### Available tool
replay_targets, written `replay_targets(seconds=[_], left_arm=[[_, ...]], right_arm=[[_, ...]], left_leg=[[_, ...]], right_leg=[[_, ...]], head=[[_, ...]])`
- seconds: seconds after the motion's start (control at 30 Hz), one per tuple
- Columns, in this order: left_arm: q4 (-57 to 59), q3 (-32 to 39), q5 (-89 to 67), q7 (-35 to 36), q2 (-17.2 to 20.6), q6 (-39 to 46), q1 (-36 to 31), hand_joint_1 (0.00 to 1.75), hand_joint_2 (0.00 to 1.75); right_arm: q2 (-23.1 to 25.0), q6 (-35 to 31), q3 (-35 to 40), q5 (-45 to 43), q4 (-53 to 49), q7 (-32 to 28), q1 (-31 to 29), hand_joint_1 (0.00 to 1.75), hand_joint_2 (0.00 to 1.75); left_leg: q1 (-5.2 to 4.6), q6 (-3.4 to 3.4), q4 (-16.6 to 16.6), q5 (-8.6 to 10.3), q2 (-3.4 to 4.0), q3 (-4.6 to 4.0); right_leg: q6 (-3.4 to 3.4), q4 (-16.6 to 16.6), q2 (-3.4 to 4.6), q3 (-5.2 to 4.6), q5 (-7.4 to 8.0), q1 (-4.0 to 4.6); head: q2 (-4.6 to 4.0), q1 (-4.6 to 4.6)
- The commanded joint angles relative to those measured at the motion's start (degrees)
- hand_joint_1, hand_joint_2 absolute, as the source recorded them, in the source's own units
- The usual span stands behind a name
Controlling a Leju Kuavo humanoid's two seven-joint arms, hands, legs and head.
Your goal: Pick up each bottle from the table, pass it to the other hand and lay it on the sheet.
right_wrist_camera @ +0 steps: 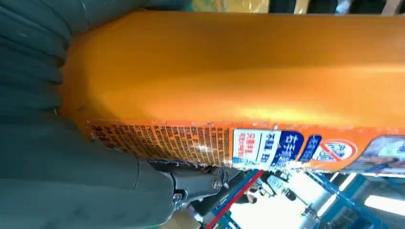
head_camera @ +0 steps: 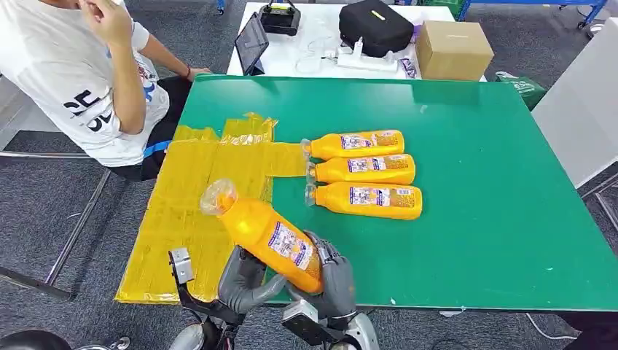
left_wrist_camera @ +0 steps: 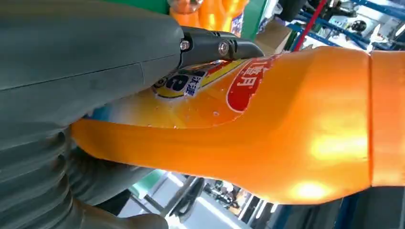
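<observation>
Both hands grasp one orange bottle (head_camera: 266, 235): left hand (head_camera: 244, 281), right hand (head_camera: 331, 281). Three bottles (head_camera: 364, 175) lie on green tabletop (head_camera: 495, 182).

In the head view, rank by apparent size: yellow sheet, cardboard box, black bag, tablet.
1. yellow sheet, by far the largest
2. black bag and cardboard box: look alike, not ranked
3. tablet, seen at an angle, smallest

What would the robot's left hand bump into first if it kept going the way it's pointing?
The left hand already presses on the orange bottle it shares with the right hand. Pushing straight on, up and forward, the bottle's clear cap would probably pass over the yellow sheet, though depth is hard to judge.
</observation>
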Motion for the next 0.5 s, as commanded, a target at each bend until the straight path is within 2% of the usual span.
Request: replay_targets(seconds=[0.03, 0.13, 0.3, 0.5], left_arm=[[4.50, -1.31, -0.37, 0.40, 1.54, 0.07, -2.09, 0.00, 1.75], [4.47, -0.36, -0.14, 0.11, 1.50, 0.43, -2.43, 0.00, 1.75], [2.70, 3.64, 3.65, -0.85, 0.47, -1.36, -2.38, 0.00, 1.75], [-0.46, 4.90, 5.32, -0.91, -0.08, -1.59, -1.42, 0.00, 1.75]], right_arm=[[0.07, 0.10, 5.14, -0.75, 8.34, -0.13, -2.95, 1.75, 1.75], [0.43, 2.01, 7.43, -1.54, 11.06, -0.14, -3.53, 1.75, 1.75], [2.12, -0.57, 12.53, -3.71, 20.94, -0.51, -4.74, 1.75, 1.75], [1.49, -0.57, 12.99, -4.09, 22.51, 0.04, -5.05, 1.75, 1.75]], left_leg=[[0.05, -0.04, -0.06, -0.07, -0.01, 0.23], [0.03, -0.03, -0.07, -0.07, 0.02, 0.22], [0.06, -0.08, -0.10, -0.11, 0.13, 0.34], [0.04, -0.04, -0.03, -0.06, -0.04, 0.13]], right_leg=[[-0.09, -0.08, -0.09, 0.27, -0.06, 0.07], [-0.08, -0.09, -0.06, 0.26, -0.05, 0.05], [-0.14, -0.11, 0.03, 0.34, -0.06, 0.08], [-0.07, -0.04, -0.12, 0.16, -0.07, 0.06]], head=[[0.00, 0.07], [0.00, 0.07], [0.00, 0.09], [0.00, 0.04]])
